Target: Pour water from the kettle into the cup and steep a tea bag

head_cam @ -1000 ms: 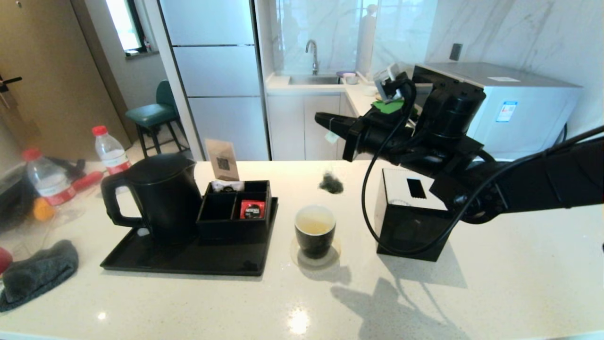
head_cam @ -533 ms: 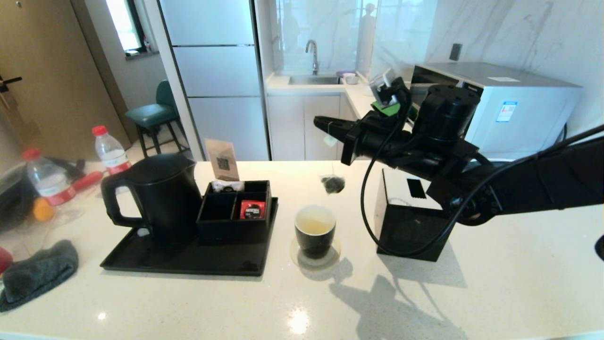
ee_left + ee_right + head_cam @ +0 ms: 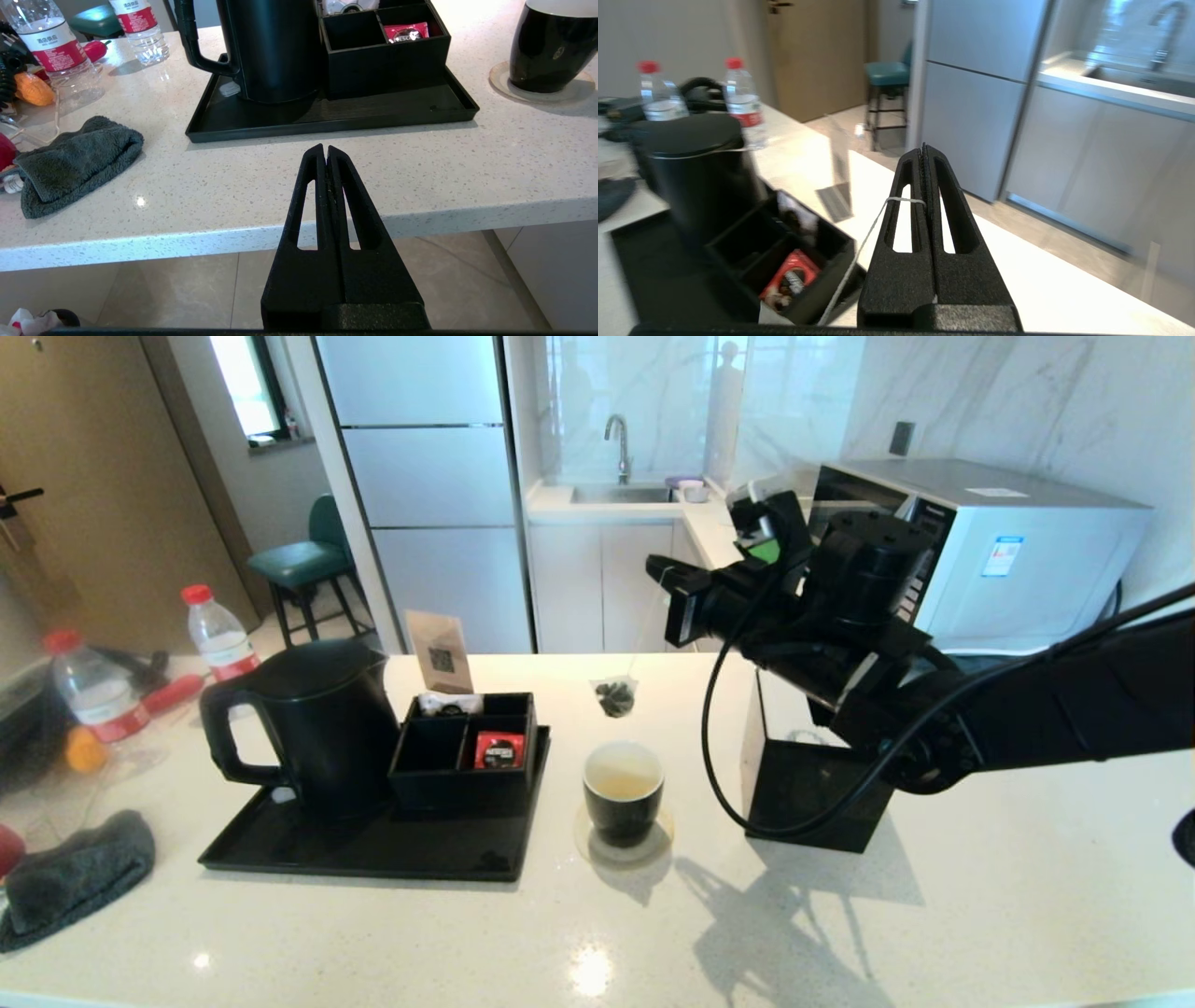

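A bright kitchen with pale cabinets, a sink and a tall fridge lies behind a speckled white stone worktop (image 3: 392, 933). Largest on it is the flat black tray (image 3: 373, 845), carrying the kettle (image 3: 313, 728), tall, matte black, with a flat lid and a big loop handle, and a compartmented black box (image 3: 462, 751) with a red sachet (image 3: 499, 749) in one pocket. A black cube box (image 3: 803, 793) stands to the right, mostly behind the right arm. The cup (image 3: 623, 793), glossy black outside and white inside, sits on a round coaster between tray and cube; pale yellowish water (image 3: 621, 784) already fills it.

The right gripper (image 3: 665, 567) is raised above and behind the cup, its fingers pressed together on the thin white string, which shows looped across them in the right wrist view. The tea bag (image 3: 614, 695), a small dark soft pouch, hangs free on that string above the cup's far rim, not yet in the water. The left gripper (image 3: 325, 154) is parked in front of the worktop's near edge, fingers closed on nothing.

The step in hand looks like lowering the bag. To do it well, let the pouch stop swinging, centre it over the cup's mouth, then descend slowly and straight, keeping the string pinched so it does not slip in.
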Available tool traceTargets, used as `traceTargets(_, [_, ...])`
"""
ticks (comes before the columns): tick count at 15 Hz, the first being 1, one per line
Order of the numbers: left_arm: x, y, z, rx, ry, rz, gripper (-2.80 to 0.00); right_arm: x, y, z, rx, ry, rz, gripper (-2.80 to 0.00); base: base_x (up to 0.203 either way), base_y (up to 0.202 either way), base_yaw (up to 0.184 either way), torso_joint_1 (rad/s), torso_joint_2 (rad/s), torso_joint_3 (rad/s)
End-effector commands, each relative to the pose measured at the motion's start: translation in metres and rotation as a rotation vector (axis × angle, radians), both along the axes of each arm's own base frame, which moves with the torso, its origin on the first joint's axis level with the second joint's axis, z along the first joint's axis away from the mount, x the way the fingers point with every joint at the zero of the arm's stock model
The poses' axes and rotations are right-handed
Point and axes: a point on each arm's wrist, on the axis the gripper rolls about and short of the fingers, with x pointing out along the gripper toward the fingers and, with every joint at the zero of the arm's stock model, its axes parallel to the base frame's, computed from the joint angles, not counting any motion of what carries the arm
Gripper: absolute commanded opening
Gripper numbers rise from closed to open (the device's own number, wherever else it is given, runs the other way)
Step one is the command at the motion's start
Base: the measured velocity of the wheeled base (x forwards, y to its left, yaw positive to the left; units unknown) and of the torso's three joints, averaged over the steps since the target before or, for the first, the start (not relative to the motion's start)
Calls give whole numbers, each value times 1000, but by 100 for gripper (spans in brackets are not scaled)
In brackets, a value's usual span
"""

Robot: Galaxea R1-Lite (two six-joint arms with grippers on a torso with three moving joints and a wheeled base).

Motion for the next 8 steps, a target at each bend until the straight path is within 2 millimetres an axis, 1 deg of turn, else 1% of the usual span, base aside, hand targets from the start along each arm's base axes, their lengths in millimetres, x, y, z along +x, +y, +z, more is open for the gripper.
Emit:
traceTargets(1, [0, 0, 0, 0, -1, 0, -280, -4, 4, -7, -12, 14, -35, -280, 0, 0, 0, 0, 0, 0])
traceTargets(5, [0, 0, 0, -1, -1, 0, -280, -19, 24, -13, 3, 49, -128, -280, 0, 0, 0, 0, 0, 0])
traceTargets(8, [0, 0, 0, -1, -1, 0, -280, -22, 32, -21, -5, 73, -168, -280, 0, 0, 0, 0, 0, 0])
